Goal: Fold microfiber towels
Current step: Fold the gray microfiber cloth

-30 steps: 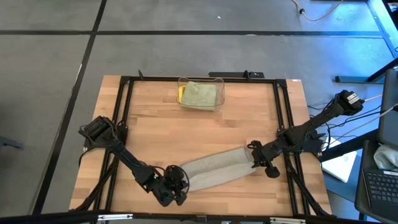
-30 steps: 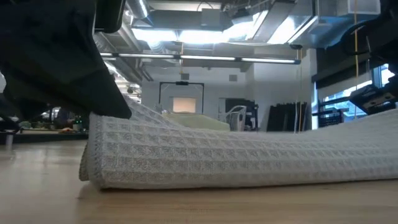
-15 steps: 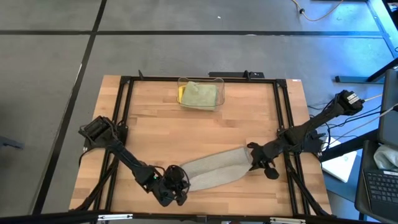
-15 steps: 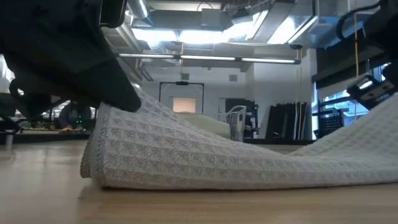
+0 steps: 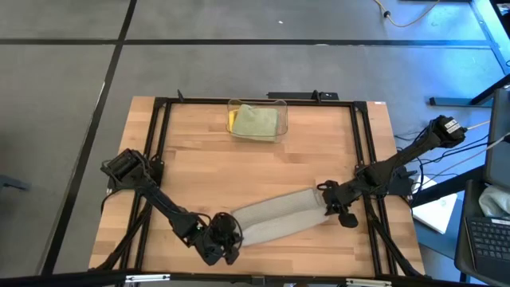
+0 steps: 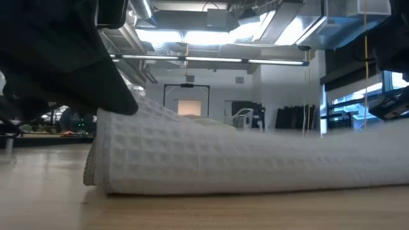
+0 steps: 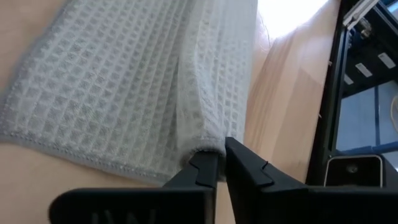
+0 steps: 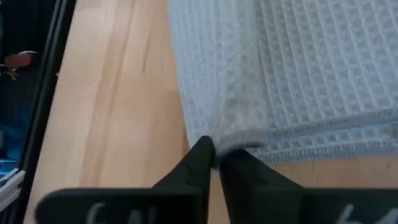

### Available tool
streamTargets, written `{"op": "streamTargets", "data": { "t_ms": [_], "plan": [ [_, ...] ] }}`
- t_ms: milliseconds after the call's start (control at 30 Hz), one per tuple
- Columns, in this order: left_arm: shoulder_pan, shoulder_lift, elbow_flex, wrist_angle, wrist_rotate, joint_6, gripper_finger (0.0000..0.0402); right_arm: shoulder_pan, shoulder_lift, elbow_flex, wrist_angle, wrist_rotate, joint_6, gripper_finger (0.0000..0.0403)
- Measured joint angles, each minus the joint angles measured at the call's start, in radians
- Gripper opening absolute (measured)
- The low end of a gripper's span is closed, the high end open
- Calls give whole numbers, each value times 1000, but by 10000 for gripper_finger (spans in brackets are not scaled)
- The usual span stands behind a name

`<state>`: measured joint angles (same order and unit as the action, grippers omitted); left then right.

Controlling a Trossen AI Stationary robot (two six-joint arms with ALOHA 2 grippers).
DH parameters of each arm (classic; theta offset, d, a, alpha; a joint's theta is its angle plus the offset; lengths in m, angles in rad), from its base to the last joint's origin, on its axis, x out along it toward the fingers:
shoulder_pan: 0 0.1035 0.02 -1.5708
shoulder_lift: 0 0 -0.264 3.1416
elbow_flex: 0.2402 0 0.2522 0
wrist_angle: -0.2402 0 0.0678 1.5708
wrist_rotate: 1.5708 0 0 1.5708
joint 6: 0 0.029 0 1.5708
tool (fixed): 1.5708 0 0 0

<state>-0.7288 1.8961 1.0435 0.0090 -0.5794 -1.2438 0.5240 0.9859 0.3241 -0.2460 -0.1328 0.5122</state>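
The grey towel (image 5: pixel 275 215) lies in a long strip on the table (image 5: pixel 199 167). The left claw (image 7: pixel 214 165) pinches one end, the right claw (image 8: pixel 214 155) the other.

A big lab room: bright ceiling lights (image 6: pixel 211 37), pipes overhead, grey floor (image 5: pixel 239 68) around the wooden tabletop (image 5: pixel 239 159), a keyboard (image 5: pixel 488 235) beside it.

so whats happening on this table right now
Two robot arms are folding a grey towel near the table's front edge. The left gripper pinches one end of it and the right gripper pinches the other, with the cloth lying doubled between them. At the back, a clear bin holds other folded towels.
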Motion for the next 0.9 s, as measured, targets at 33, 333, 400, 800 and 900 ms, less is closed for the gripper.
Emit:
{"op": "streamTargets", "data": {
  "t_ms": [33,333,400,800,900],
  "plan": [
    [0,0,0,0,6,0,25,0,0,0,0,-1,2,39],
    [-12,0,0,3,22,-3,61,0,0,0,23,-78,2,65],
    [-12,0,0,2,22,-3,61,0,0,0,21,-66,3,66],
    [-18,-31,1,0,-73,102,55,0,0,0,2,-52,8,66],
    [-18,-31,1,0,-67,101,56,0,0,0,4,-52,8,66]
  ]
}}
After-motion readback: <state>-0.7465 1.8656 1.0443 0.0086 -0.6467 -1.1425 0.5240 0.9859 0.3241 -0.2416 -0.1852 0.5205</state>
